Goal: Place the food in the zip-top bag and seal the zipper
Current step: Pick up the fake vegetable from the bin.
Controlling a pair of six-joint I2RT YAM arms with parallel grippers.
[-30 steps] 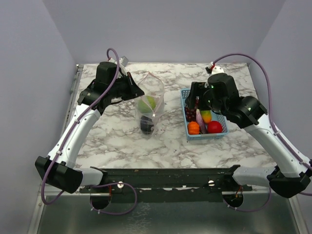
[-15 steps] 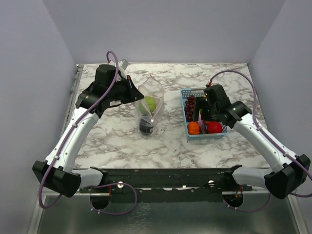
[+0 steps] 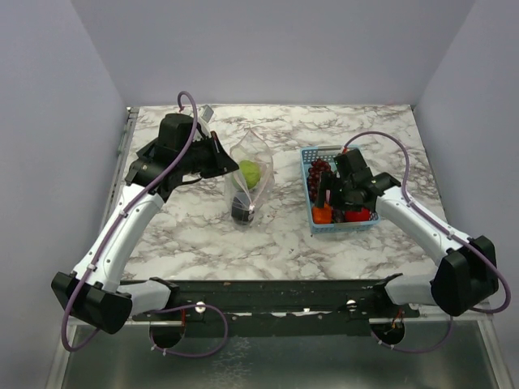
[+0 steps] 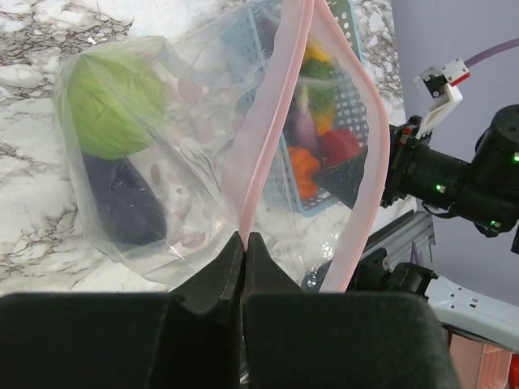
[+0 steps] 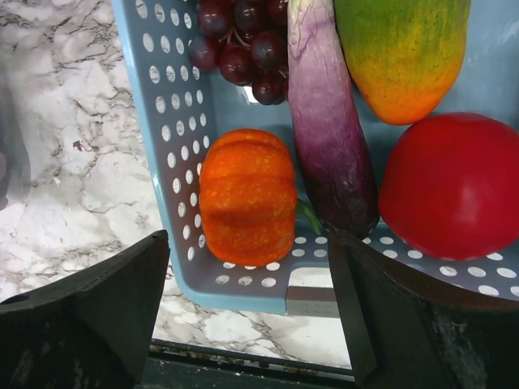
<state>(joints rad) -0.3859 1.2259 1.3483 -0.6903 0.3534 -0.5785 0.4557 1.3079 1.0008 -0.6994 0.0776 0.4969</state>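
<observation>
Black left fingers [image 4: 207,284] pinch the zipper [image 4: 253,154]; right fingers [image 5: 81,316], spread wide, point down over the pumpkin [image 5: 246,193].

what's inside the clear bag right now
The zip-top bag holds a green cabbage and, next to it, a dark purple eggplant. Whether anything smaller lies beneath them cannot be seen, as those two pieces and the crinkled plastic cover it.

No text, brand, number or sign can be read in any view. The clear crinkly zip-top bag [image 4: 195,121] and its pinkish-red zipper strip [image 4: 263,121] show plain plastic, and the light-blue slotted plastic basket [image 5: 162,105] has plain walls. One small white-and-red connector tag [image 4: 440,83] might carry print, but it is too small to tell.
</observation>
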